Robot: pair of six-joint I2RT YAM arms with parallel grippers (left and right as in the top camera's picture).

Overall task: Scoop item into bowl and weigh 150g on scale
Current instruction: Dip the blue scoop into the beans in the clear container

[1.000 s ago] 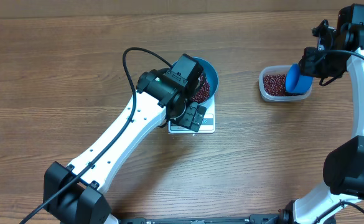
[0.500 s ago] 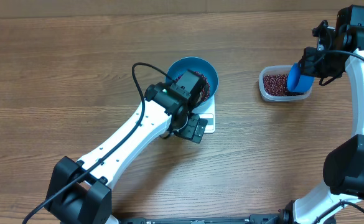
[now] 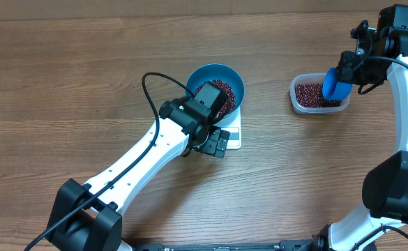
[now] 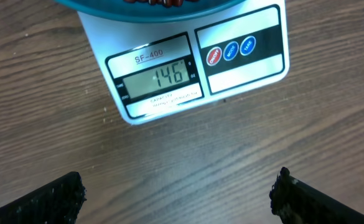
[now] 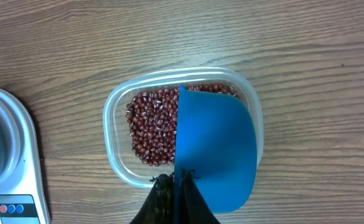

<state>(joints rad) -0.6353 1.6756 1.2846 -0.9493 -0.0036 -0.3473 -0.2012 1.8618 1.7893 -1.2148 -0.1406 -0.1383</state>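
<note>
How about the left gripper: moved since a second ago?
Yes. Overhead, the left gripper pulled back toward the bottom of the frame: it covered part of the bowl and the front of the scale; now it hangs over its front-left corner.

- The table point(image 3: 64, 84) is brown wood with a plain grain, matt.
- The scale point(image 4: 244, 74) is smooth white plastic; its display window looks glossy.
- The bowl point(image 3: 210, 73) is blue, smooth and glossy inside.
- The beans point(image 5: 150, 130) are red-brown with a slight sheen.
- The tub point(image 5: 114, 124) is clear plastic.
- The scoop point(image 5: 216, 149) is smooth blue plastic, matt.
- The left fingers point(image 4: 45, 202) are black and rough-surfaced.
</note>
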